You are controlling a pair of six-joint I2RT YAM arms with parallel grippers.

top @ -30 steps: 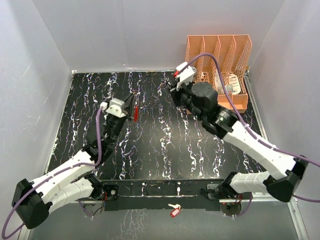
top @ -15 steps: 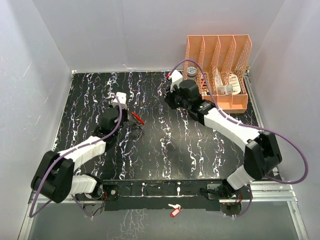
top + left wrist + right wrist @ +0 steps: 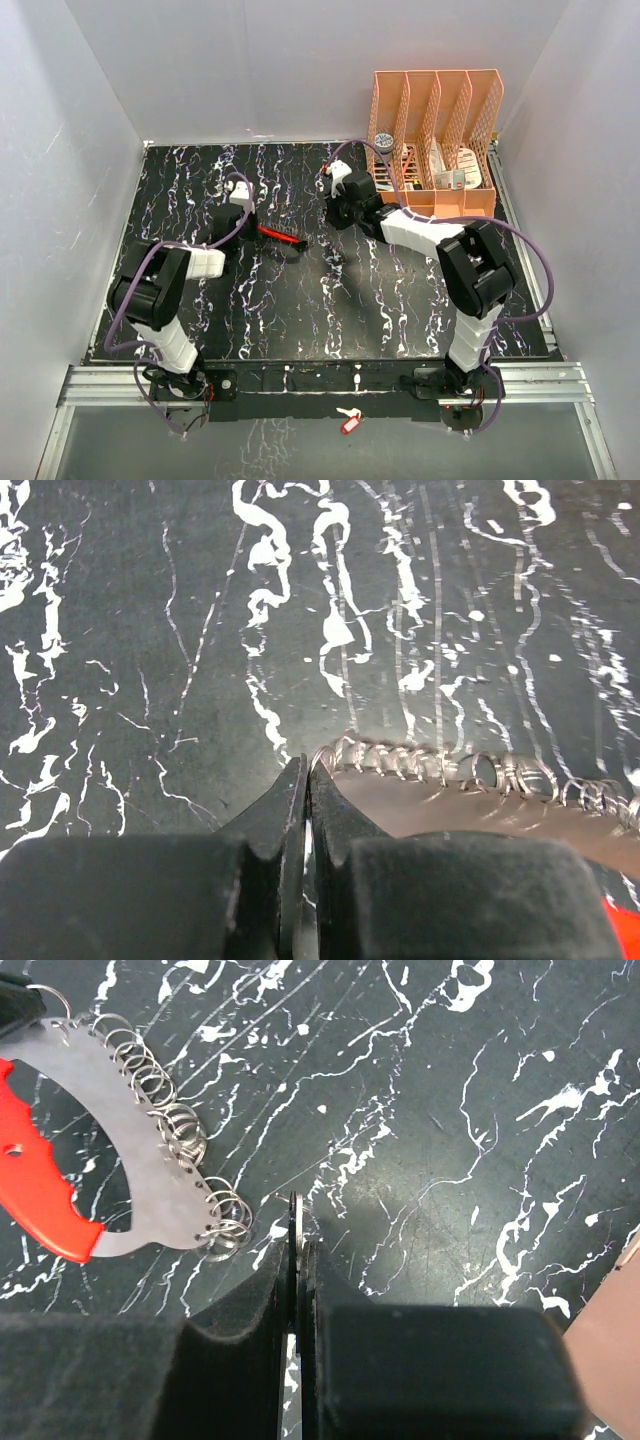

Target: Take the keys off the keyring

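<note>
Both my arms have come down lower since half a second ago, and the keyring [image 3: 280, 236] now is held up over the black marbled table [image 3: 400, 300], between my two grippers. My left gripper [image 3: 305, 772] is clenched at one end of the keyring and seems to pinch its last ring. The keys [image 3: 125, 1150] look in the right wrist view like one flat grey crescent, joined to the red piece and edged with small wire rings [image 3: 170, 1125]. My right gripper [image 3: 300, 1245] is just beside the other end. Its jaws are clenched on a thin metal strip [image 3: 296, 1210] that stands out between the fingertips.
</note>
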